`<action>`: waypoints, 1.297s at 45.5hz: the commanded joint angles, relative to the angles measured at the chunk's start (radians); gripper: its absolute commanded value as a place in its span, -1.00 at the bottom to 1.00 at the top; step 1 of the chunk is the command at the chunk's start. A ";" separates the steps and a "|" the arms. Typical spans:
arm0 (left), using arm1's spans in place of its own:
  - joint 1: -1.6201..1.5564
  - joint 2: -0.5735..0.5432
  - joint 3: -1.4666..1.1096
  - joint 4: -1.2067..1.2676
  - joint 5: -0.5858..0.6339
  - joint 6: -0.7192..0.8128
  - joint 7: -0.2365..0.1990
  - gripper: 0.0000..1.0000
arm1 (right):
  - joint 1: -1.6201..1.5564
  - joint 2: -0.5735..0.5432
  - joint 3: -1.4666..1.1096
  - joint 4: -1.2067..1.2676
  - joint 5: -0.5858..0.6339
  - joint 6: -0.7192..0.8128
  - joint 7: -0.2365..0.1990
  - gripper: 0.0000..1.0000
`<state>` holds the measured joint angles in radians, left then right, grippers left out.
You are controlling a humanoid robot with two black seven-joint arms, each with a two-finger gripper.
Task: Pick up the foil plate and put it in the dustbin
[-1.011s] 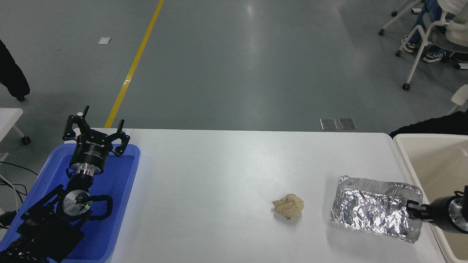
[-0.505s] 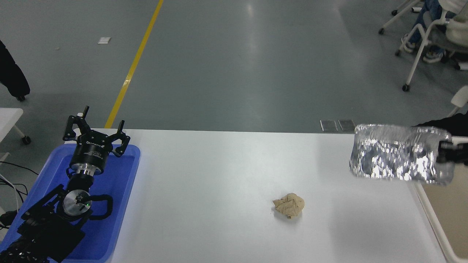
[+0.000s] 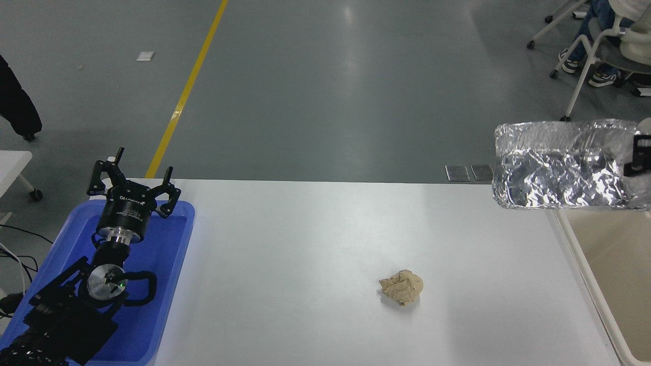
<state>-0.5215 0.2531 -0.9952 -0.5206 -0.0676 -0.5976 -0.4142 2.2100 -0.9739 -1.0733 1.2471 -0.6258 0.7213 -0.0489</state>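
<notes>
White table (image 3: 325, 244) | right hand (image 3: 637, 157) gripping foil plate (image 3: 559, 170), now higher, nearer dustbin (image 3: 610, 305) | left hand (image 3: 133, 179) open

A lab or workshop hall: bare grey concrete floor (image 3: 325, 86) with a yellow line (image 3: 186, 89), wheeled office chairs (image 3: 595, 56), a white tabletop (image 3: 315, 254).

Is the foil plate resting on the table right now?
No, the foil plate is held up in the air at the right edge by the right gripper, above the dustbin rim, clear of the white table.
</notes>
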 commanded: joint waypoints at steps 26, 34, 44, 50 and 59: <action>0.000 0.000 0.000 0.001 0.000 0.001 0.000 1.00 | -0.022 0.011 -0.016 -0.063 -0.003 -0.046 0.000 -1.00; 0.000 0.000 0.000 0.001 0.000 0.001 0.000 1.00 | -0.234 0.012 0.013 -0.248 0.011 -0.189 0.000 -1.00; 0.000 0.000 0.000 0.001 0.000 0.001 0.000 1.00 | -0.531 0.026 0.082 -0.485 0.023 -0.381 0.000 -1.00; 0.000 0.000 0.000 0.001 -0.001 0.001 0.000 1.00 | -0.708 0.027 0.160 -0.544 0.067 -0.516 0.000 -1.00; 0.000 0.000 0.000 -0.001 0.000 0.001 0.000 1.00 | -0.920 0.031 0.285 -0.624 0.113 -0.648 0.000 -1.00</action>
<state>-0.5215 0.2531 -0.9956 -0.5203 -0.0676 -0.5967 -0.4142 1.5624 -0.9485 -0.9244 0.7470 -0.5682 0.2517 -0.0492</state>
